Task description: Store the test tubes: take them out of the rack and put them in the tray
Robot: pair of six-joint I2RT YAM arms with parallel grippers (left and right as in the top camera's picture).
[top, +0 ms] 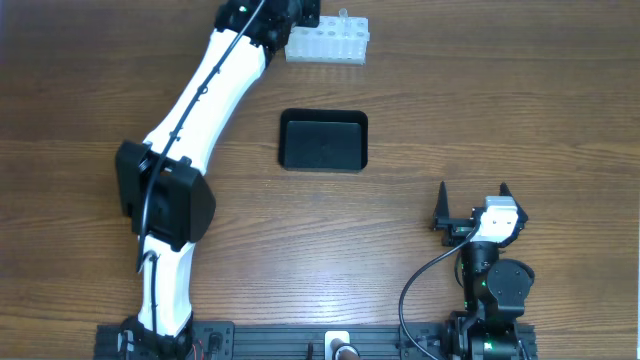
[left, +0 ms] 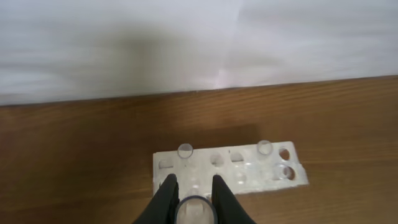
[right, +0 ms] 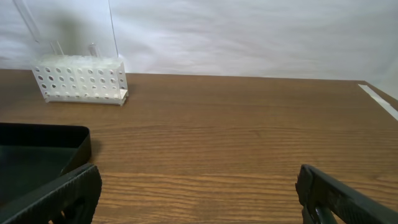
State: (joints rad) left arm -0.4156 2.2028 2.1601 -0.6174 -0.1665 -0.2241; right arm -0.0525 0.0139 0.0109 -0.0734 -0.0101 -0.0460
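The white test tube rack stands at the far edge of the table, with clear tubes upright in it. My left gripper hangs over the rack's left part. It is shut on a clear test tube, whose round rim shows between the fingers. The empty black tray lies mid-table, in front of the rack. My right gripper rests open near its base, well right of the tray, facing the rack from afar.
A pale wall runs just behind the rack. Bare wood table spreads to the right of the tray and rack. The left arm's white link crosses the table's left half.
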